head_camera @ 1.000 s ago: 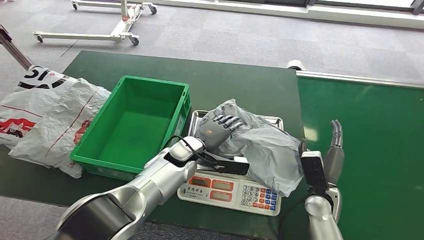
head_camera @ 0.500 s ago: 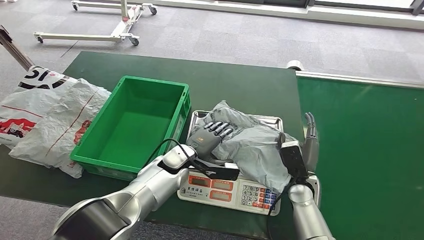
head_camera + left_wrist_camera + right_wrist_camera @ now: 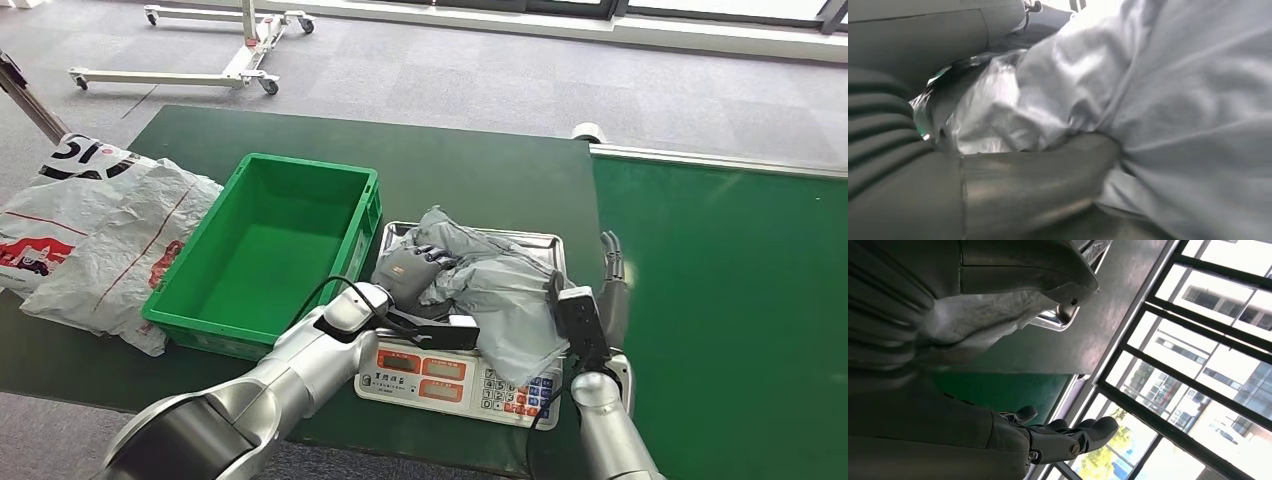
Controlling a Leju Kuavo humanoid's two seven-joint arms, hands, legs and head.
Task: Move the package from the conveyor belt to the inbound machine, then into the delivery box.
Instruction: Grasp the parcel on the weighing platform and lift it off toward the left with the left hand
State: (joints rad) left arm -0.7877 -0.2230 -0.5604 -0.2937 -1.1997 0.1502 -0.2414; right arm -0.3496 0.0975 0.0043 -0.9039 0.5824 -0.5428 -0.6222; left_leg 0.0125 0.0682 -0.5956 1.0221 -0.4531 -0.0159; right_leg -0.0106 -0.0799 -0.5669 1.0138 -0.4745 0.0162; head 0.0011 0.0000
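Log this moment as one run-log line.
stage: weighing | grey plastic package on silver scale | left hand grips package | right hand open beside | green crate empty

The crinkly grey plastic mailer package (image 3: 500, 285) is looking plain grey, no print. The rectangular plastic crate (image 3: 270, 255) is showing bright green, the table (image 3: 480, 170) dark green. The white scale's keypad (image 3: 512, 390) is showing blue, white and red keys. The white plastic bags (image 3: 95, 235) are wearing red and black print.
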